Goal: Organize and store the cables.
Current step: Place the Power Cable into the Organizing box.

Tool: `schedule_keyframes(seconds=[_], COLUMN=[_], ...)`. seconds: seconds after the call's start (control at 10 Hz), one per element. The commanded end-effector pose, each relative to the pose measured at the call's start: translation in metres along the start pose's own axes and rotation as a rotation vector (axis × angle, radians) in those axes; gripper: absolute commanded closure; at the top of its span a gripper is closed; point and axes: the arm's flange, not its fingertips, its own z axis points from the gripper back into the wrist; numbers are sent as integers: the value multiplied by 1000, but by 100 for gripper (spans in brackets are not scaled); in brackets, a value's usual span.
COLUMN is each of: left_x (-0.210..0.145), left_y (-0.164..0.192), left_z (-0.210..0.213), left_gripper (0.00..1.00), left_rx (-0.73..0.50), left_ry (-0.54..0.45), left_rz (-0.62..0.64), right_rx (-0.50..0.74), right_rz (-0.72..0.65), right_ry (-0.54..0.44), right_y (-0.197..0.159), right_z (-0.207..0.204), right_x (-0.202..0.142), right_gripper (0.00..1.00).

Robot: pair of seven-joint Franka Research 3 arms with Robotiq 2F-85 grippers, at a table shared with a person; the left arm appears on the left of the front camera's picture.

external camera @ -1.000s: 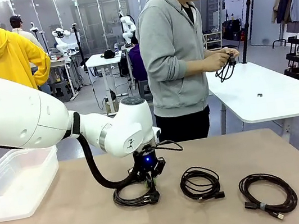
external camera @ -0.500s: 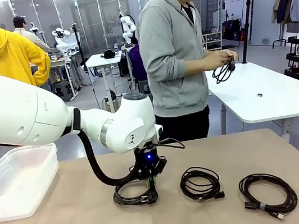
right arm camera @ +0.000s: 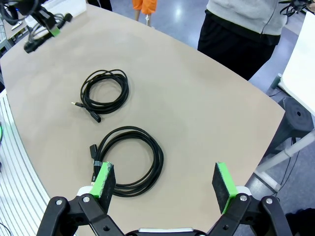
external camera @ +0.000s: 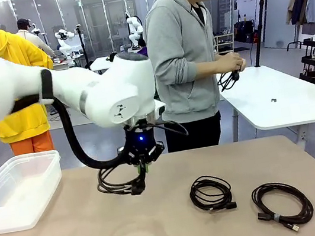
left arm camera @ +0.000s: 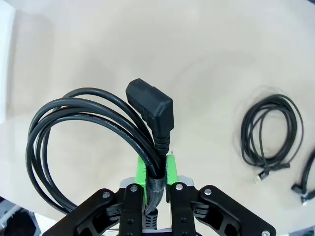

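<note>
My left gripper (external camera: 143,167) is shut on a coiled black cable (external camera: 118,183) and holds it in the air above the table, left of the middle. In the left wrist view the green pads (left arm camera: 141,173) pinch the coil (left arm camera: 83,128) near its bound part, with a black plug (left arm camera: 150,104) sticking up. Two more cable coils lie on the table: a smaller one (external camera: 210,192) and a larger one (external camera: 282,205) to its right. My right gripper (right arm camera: 165,179) is open, hovering to the right of the larger coil (right arm camera: 133,160), with the smaller coil (right arm camera: 104,91) beyond it.
A clear plastic container (external camera: 16,188) stands at the table's left edge. A person in a grey hoodie (external camera: 180,54) stands at the far side, holding another black cable (external camera: 227,78) in both hands. A white table (external camera: 274,99) stands behind on the right.
My left gripper has lifted its coil off the table and carried it up and to the left. The other two coils and the right arm have not moved.
</note>
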Motion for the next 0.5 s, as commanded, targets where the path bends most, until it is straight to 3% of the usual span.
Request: schedule_keyframes(seconds=[0.0, 0.2, 0.3, 0.4], left_x=[-20, -22, -17, -17], left_y=[20, 16, 11, 11], left_z=[8, 9, 23, 23], left_gripper=[94, 94, 94, 94], left_rx=[8, 37, 19, 19], left_ry=[-74, -140, -62, -62], left_rz=[-43, -95, -43, -43], right_rx=[5, 5, 5, 5], right_rz=[18, 18, 18, 18], right_ry=[-19, -19, -19, -19], right_y=[-2, -2, -2, -2], right_z=[-1, -1, -1, -1], right_x=[-1, -1, -1, -1], right_gripper=[0, 0, 0, 0])
